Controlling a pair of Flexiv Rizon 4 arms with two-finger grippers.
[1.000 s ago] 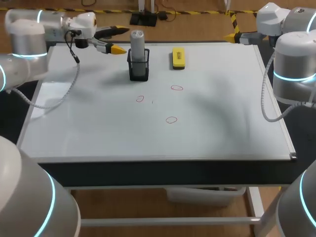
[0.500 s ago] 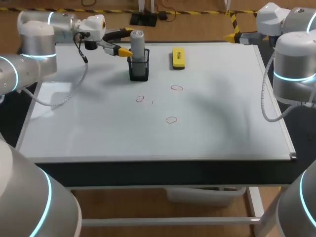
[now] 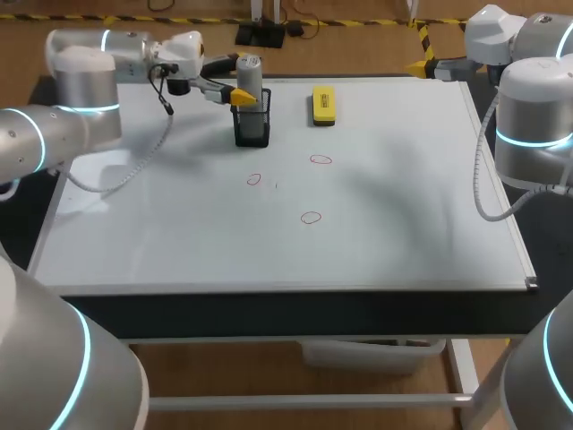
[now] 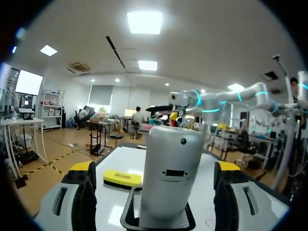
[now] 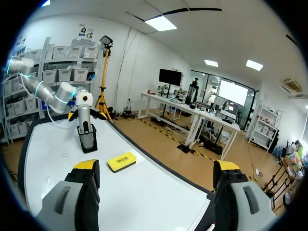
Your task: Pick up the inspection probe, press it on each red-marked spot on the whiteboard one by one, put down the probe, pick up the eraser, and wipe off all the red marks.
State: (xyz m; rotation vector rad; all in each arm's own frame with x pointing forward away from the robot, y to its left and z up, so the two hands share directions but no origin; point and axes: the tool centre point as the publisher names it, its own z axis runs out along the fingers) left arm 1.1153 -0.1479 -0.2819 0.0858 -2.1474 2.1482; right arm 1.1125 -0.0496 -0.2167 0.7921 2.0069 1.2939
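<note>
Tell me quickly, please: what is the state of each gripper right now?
Left gripper: open, with the probe between its tips, not gripped.
Right gripper: open, holding nothing.

obstacles: probe (image 3: pixel 248 76) in holder (image 3: pixel 252 128), eraser (image 3: pixel 323 105) | free: gap between holder and eraser

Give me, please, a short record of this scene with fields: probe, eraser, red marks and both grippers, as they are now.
probe: upright in the black mesh holder, not lifted
left gripper: open, one finger on each side of the probe's top, gaps visible
right gripper: open, empty, by the whiteboard's far right corner
eraser: yellow, lying flat beside the holder
red marks: three circles, not wiped; the others at and
</note>
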